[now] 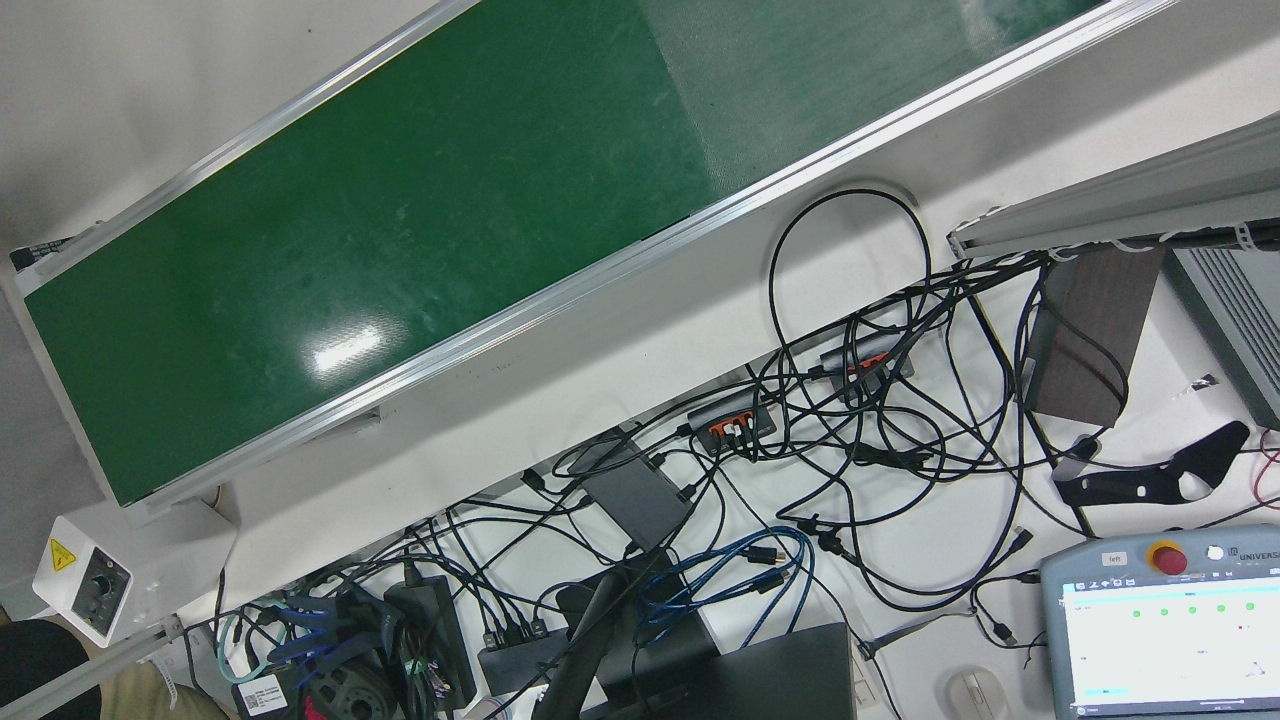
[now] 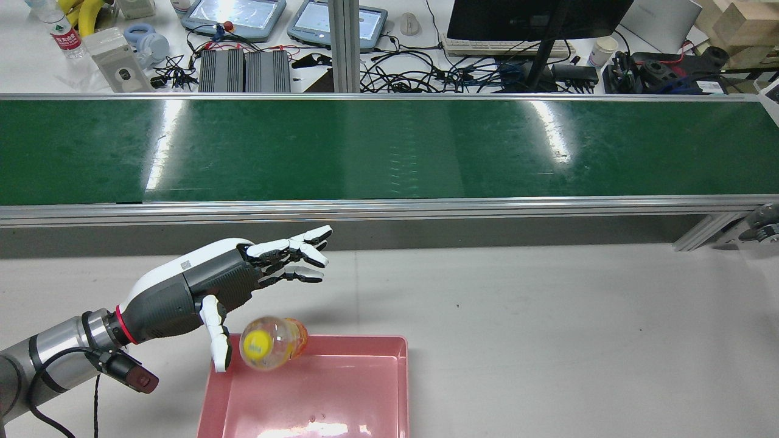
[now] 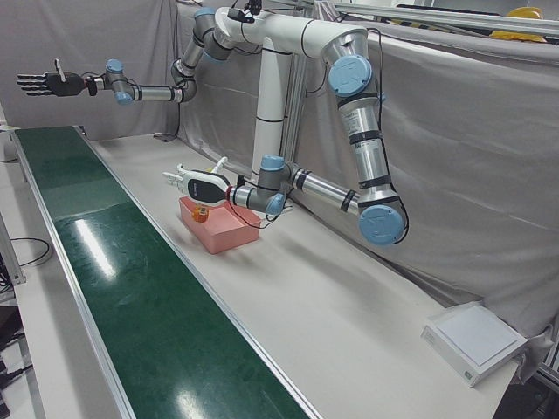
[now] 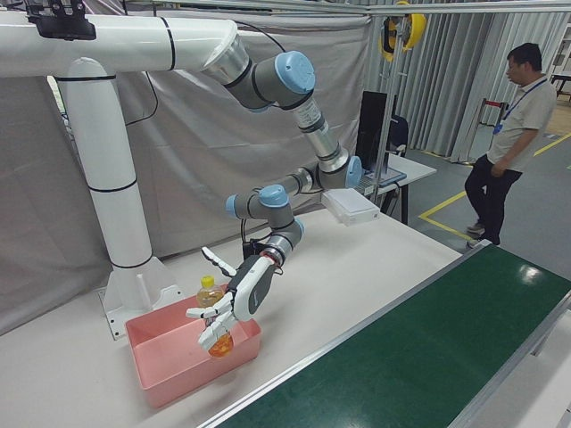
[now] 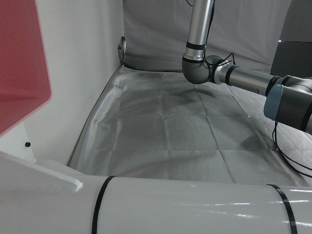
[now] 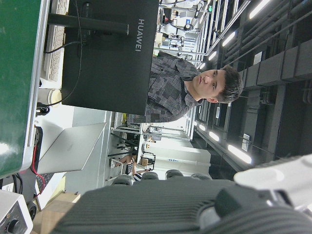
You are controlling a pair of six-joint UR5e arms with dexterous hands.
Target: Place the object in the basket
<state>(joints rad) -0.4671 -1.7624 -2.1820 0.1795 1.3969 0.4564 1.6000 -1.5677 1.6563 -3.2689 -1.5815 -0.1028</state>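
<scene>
A clear bottle [image 2: 271,344] with a yellow cap and orange drink lies tilted over the far-left corner of the pink basket [image 2: 365,338], cap toward the rear camera. My left hand [image 2: 243,274] hovers just beside it, fingers stretched out and apart, thumb hanging beside the cap; it does not grip the bottle. In the right-front view the left hand [image 4: 227,308] partly covers the bottle [image 4: 211,287] over the basket [image 4: 169,374]. My right hand [image 3: 42,83] is raised high at the belt's far end, fingers spread, holding nothing.
The green conveyor belt [image 2: 389,149] runs across beyond the basket, with an aluminium rail on each side. A white box [image 3: 476,340] sits at the table's end. A person [image 4: 513,143] stands past the belt. Cables and tablets [image 1: 1170,625] lie on the operators' desk.
</scene>
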